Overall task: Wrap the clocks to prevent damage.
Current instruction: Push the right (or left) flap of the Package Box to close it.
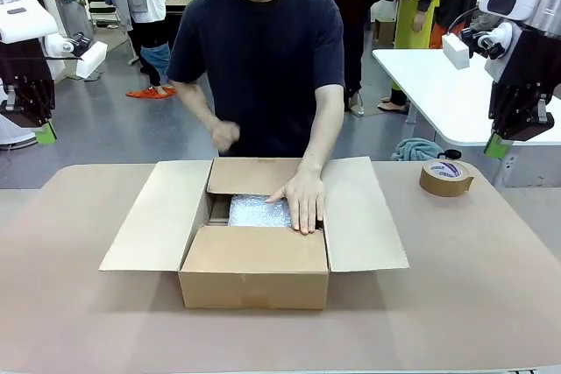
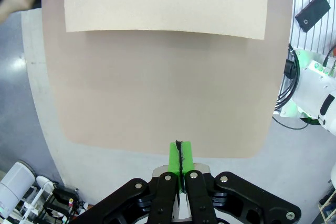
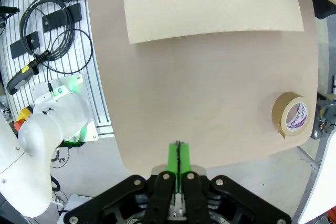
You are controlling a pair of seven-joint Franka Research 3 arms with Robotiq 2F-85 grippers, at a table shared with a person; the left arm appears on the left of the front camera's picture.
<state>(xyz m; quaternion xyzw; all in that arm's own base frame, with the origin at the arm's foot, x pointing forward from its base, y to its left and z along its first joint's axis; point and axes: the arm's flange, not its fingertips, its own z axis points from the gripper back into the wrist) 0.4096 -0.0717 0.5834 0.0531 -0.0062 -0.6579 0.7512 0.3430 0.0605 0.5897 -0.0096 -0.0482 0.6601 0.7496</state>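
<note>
So, L to R. The left gripper (image 1: 44,134) hangs at the far left edge, up off the table (image 1: 70,304) and well apart from everything on it. Its green pads are pressed together w/ nothing between them; the left wrist view shows the same (image 2: 180,153), looking down on bare tabletop.

Next, the open cardboard box (image 1: 254,279) sits mid-table, w/ its left flap (image 1: 149,221) spread out flat. Above the box's far-left corner the person's fist (image 1: 225,135) is raised, touching nothing.

Inside the box, toward the far side, lies a silvery bubble-wrap bundle (image 1: 254,210). Can't tell what's under the wrap. The person's flat hand (image 1: 301,200) rests palm-down on the bundle's right part. The right flap (image 1: 364,216) lies open, like the left one.

Past the box, near the table's far right corner, a brown tape roll (image 1: 445,178) lies flat, well apart from the box. The right wrist view has it near the table edge.

Last, the right gripper (image 1: 496,146) hangs above and right of the tape roll, clear of the table. Pads are closed tight and empty, as its own wrist view shows (image 3: 178,153).
</note>
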